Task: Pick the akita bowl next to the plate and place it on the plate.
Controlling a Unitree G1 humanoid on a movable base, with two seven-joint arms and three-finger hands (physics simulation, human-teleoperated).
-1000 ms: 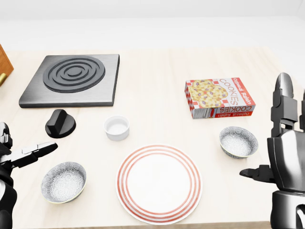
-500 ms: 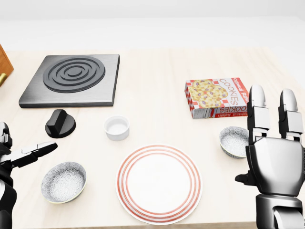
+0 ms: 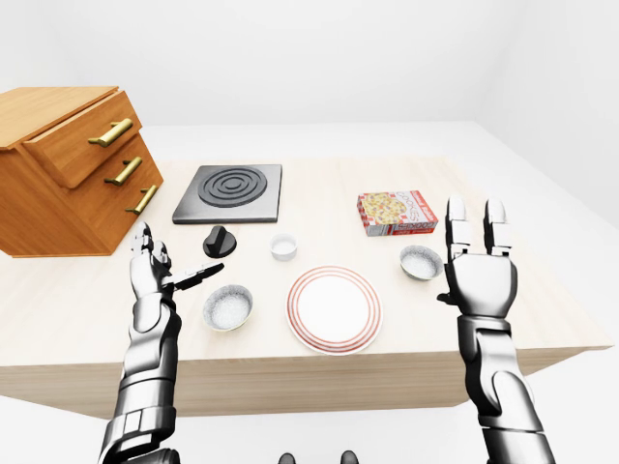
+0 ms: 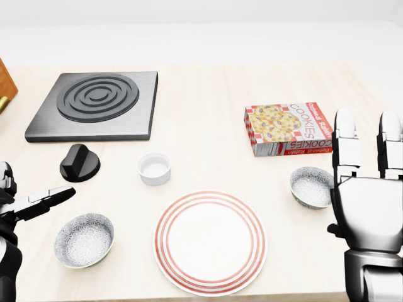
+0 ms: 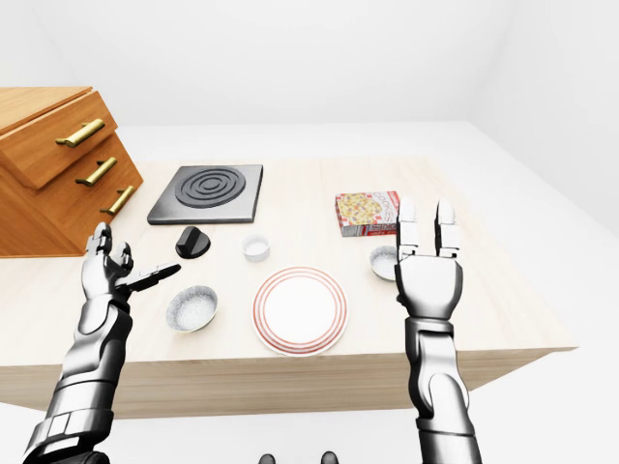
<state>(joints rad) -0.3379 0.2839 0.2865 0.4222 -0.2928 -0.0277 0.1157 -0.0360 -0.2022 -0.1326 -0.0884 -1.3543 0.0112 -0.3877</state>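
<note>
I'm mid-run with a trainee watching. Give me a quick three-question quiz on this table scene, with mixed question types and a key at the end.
1. True or false: the red-ringed white plate has nothing on it.
2. Multiple choice: in the head view, what lies just above the speckled grey bowl to the right of the plate? A) the red cookie box B) a milk carton C) a frying pan
3. Short answer: which hand stands beside that bowl, and is it open or shut?
Key: 1 true. 2 A. 3 the right hand, open, holding nothing.
</note>
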